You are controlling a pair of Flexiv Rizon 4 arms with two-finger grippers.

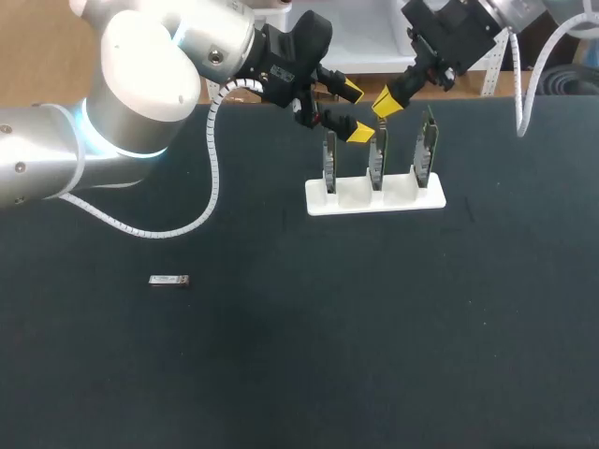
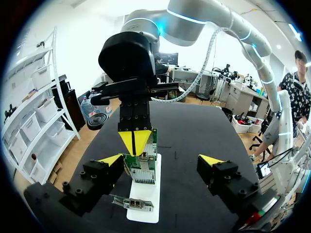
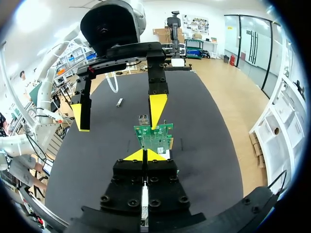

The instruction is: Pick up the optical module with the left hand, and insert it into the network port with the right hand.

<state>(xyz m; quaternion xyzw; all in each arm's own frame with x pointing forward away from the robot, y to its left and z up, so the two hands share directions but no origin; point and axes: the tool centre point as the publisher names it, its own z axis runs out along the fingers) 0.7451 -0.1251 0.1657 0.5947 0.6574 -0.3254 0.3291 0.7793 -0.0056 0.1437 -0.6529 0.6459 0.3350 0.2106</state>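
Metal by the look of it, the optical module lies flat on the counter toward its left edge. Its long axis runs along the near edge; which end plugs in, I cannot tell. It is likely light, rigid and a bit slick, so pinch its long sides at mid-length. Well apart from it, near the far edge, the left pincer hangs spread and empty. Beside it the right pincer is pressed together above the circuit boards in their white stand.
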